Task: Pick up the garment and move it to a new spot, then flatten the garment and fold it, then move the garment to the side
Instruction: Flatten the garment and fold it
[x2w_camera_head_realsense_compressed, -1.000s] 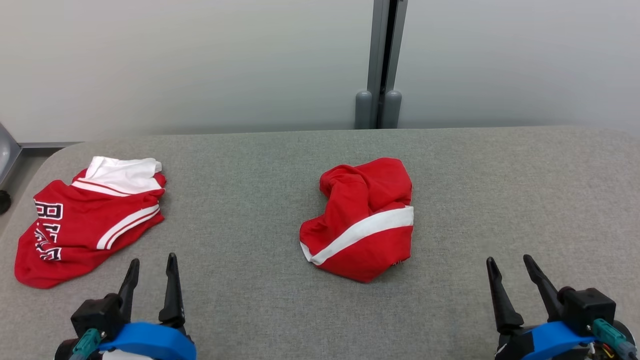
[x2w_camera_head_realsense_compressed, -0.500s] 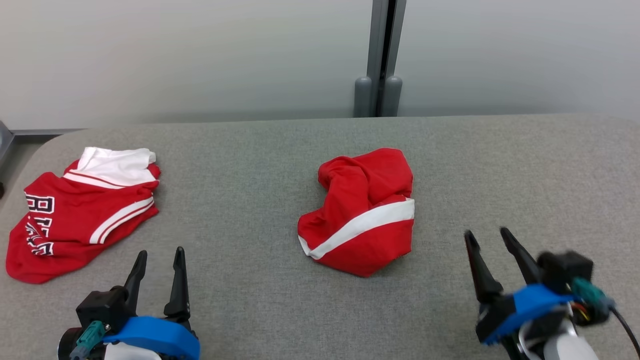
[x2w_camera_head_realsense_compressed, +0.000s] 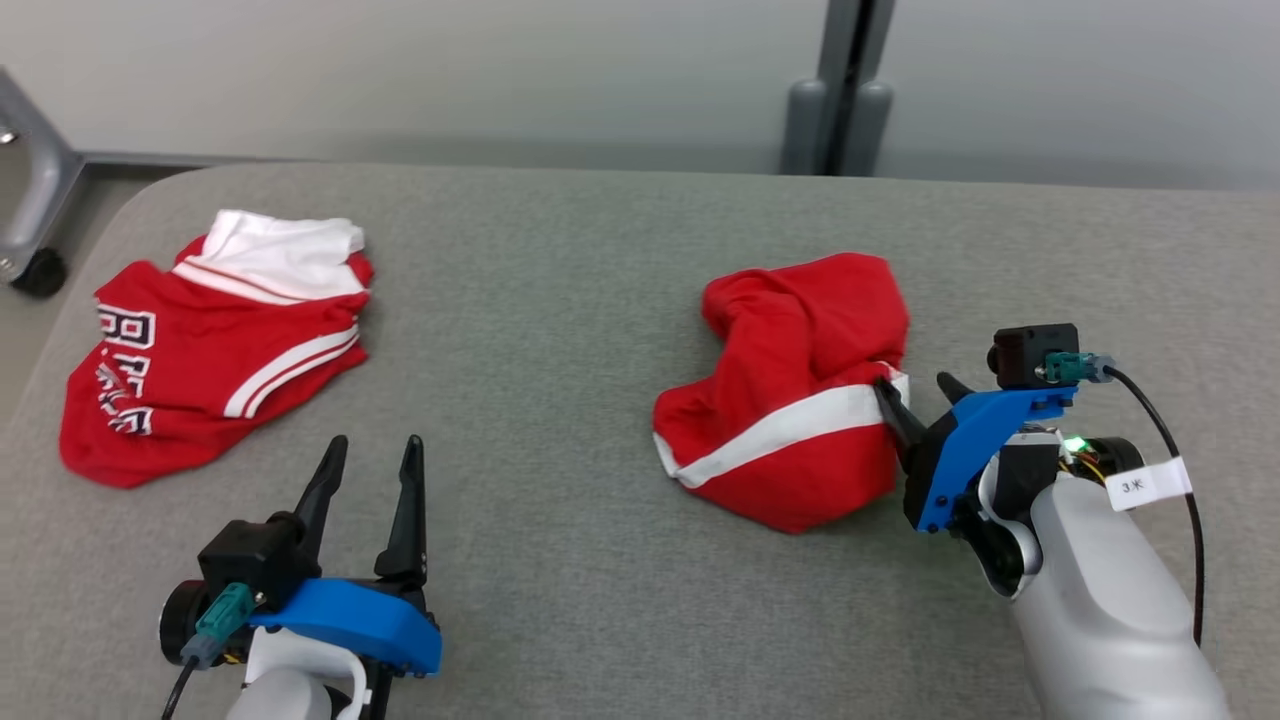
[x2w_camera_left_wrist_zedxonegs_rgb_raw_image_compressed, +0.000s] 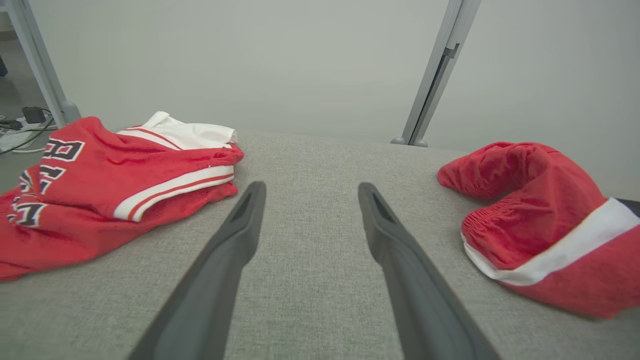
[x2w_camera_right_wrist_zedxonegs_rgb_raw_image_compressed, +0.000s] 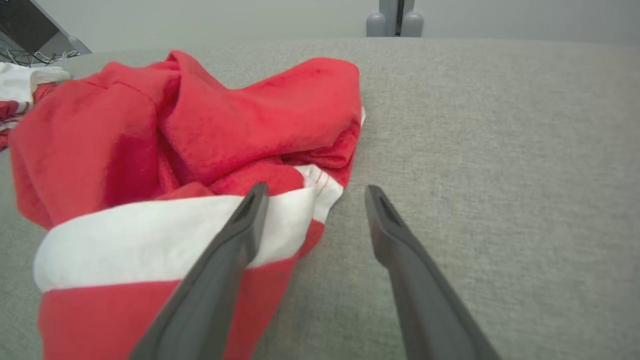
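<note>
A crumpled red garment with a white band (x2w_camera_head_realsense_compressed: 790, 400) lies mid-table, right of centre; it also appears at the right of the left wrist view (x2w_camera_left_wrist_zedxonegs_rgb_raw_image_compressed: 530, 220) and large in the right wrist view (x2w_camera_right_wrist_zedxonegs_rgb_raw_image_compressed: 200, 125). My right gripper (x2w_camera_head_realsense_compressed: 912, 385) is open at the garment's right edge. Its left finger lies over the white band and its right finger over bare table (x2w_camera_right_wrist_zedxonegs_rgb_raw_image_compressed: 316, 189). Nothing is held. My left gripper (x2w_camera_head_realsense_compressed: 377, 442) stands open over bare table near the front left (x2w_camera_left_wrist_zedxonegs_rgb_raw_image_compressed: 311, 186), apart from both garments.
A second red jersey with white trim and lettering (x2w_camera_head_realsense_compressed: 210, 350) (x2w_camera_left_wrist_zedxonegs_rgb_raw_image_compressed: 115, 175) lies at the far left of the grey fabric table (x2w_camera_head_realsense_compressed: 560, 300). A grey post (x2w_camera_head_realsense_compressed: 840, 100) stands behind the table, and a metal frame with a caster (x2w_camera_head_realsense_compressed: 30, 200) stands off the left edge.
My right gripper has moved forward and left, from the front right up to the crumpled garment's right edge. The head camera has shifted. The left gripper has stayed open in place.
</note>
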